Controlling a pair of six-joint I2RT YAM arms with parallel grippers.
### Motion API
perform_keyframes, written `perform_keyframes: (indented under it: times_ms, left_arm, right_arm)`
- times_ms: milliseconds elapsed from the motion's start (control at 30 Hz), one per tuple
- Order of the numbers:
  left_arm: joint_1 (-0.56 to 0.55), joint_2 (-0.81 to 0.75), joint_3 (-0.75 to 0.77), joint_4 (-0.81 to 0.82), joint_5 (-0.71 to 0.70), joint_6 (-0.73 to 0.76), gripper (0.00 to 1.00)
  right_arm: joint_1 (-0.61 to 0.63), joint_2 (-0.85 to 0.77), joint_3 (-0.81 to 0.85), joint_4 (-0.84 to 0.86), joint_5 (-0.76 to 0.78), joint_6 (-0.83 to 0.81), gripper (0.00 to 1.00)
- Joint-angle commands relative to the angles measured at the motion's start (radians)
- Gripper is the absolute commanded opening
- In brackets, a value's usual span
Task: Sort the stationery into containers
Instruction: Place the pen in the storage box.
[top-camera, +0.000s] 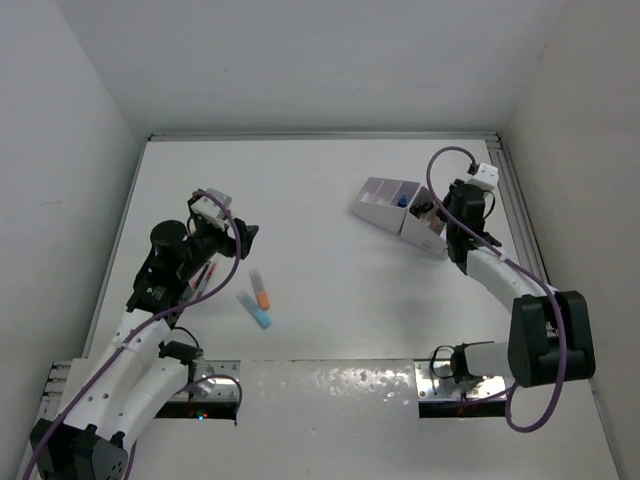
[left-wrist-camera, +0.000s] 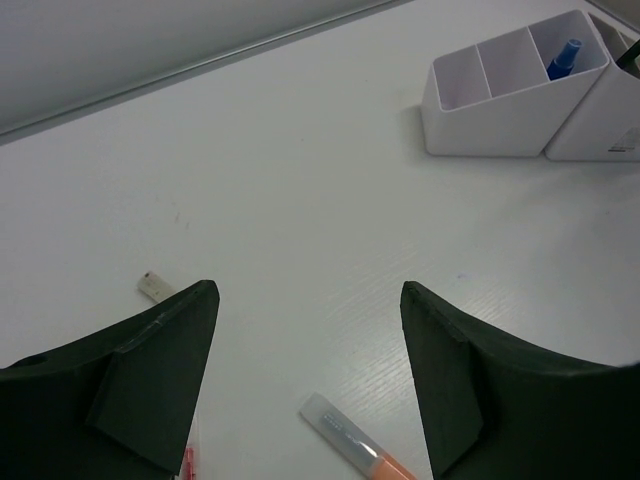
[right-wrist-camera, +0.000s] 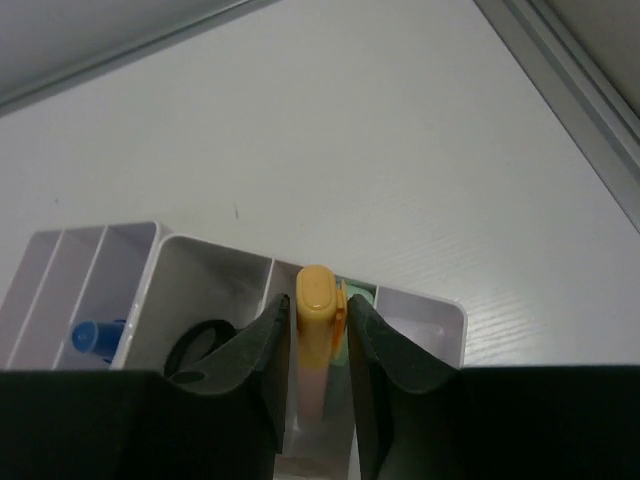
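Over the white organizer, the right gripper pinches an orange-capped marker just below its cap. It looks light, rigid and likely slick. The left gripper hangs open.

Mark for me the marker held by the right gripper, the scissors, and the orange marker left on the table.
held marker (right-wrist-camera: 315, 300): right wrist view, on its yellow-orange cap.
scissors (right-wrist-camera: 200, 330): right wrist view, on the black handle loop.
orange marker (top-camera: 264, 297): top external view, on its orange end.
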Motion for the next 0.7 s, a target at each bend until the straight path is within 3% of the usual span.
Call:
perform_keyframes:
  times_ms: [0,33,67,167,333,400,433,467,500,567,600,633,667]
  left_arm:
    - [0.002,-0.005,-0.004,0.012,-0.015,0.023,0.71]
    - [0.002,-0.005,-0.005,0.011,-0.013,0.022,0.71]
    - [0.002,-0.005,-0.005,0.014,-0.013,0.023,0.71]
    - [0.002,-0.003,-0.007,0.021,-0.012,0.020,0.71]
    - [0.002,-0.003,-0.011,0.031,-0.007,0.014,0.71]
    - [0.000,-0.002,-0.013,0.031,-0.006,0.013,0.71]
    - [0.002,0.000,-0.013,0.021,-0.007,0.011,0.71]
    - [0.002,0.003,-0.011,0.017,-0.015,0.008,0.71]
    - [0.002,0.004,-0.010,0.005,-0.020,0.011,0.69]
    - [0.004,0.020,-0.004,-0.038,-0.020,0.048,0.61]
    - [0.004,0.026,0.002,-0.061,-0.006,0.084,0.59]
    - [0.004,0.042,0.001,-0.110,0.061,0.218,0.57]
    - [0.004,0.055,0.001,-0.139,0.103,0.308,0.57]
  right_arm:
    - [-0.002,-0.001,-0.007,0.043,-0.069,-0.005,0.30]
    - [-0.002,-0.006,-0.004,0.018,-0.074,-0.007,0.46]
    - [0.001,-0.024,0.008,0.003,-0.072,-0.013,0.51]
    - [0.011,-0.058,0.036,-0.048,-0.056,-0.038,0.59]
    - [0.060,-0.167,0.091,-0.123,-0.031,-0.102,0.62]
    - [0.098,-0.200,0.146,-0.205,-0.019,-0.123,0.53]
    - [0.115,-0.208,0.178,-0.230,-0.026,-0.131,0.40]
    - [0.153,-0.216,0.189,-0.264,-0.031,-0.130,0.08]
    - [0.173,-0.224,0.201,-0.320,-0.034,-0.121,0.00]
    - [0.251,-0.221,0.214,-0.370,-0.058,-0.108,0.00]
    - [0.277,-0.208,0.215,-0.408,-0.083,-0.105,0.01]
    - [0.329,-0.196,0.217,-0.427,-0.092,-0.096,0.22]
    - [0.356,-0.181,0.218,-0.453,-0.105,-0.090,0.33]
